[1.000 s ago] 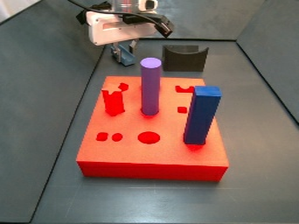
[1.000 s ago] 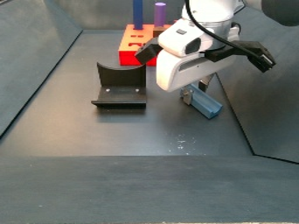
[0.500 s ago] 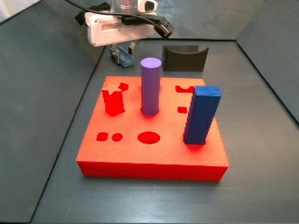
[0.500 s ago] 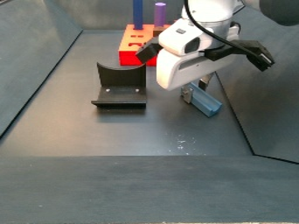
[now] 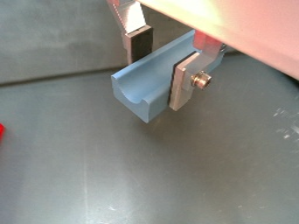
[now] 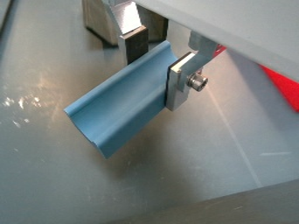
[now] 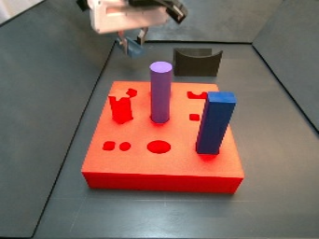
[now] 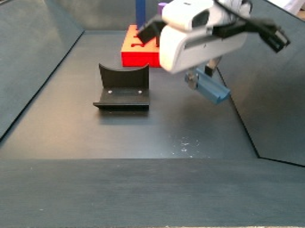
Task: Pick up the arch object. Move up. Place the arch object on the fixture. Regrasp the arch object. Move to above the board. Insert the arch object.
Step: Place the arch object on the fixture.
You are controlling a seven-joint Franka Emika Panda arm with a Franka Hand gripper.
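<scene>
Gripper (image 8: 205, 78) higher now (gripping arch object (image 8: 212, 88))

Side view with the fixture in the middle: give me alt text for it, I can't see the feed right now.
The gripper holds the blue-grey arch object tilted in the air above the dark floor, to the right of the fixture. The red board with its pegs sits behind, partly hidden by the white wrist housing.

A dark grey floor (image 8: 131, 142) lies between sloping grey side walls (image 8: 36, 71).
</scene>
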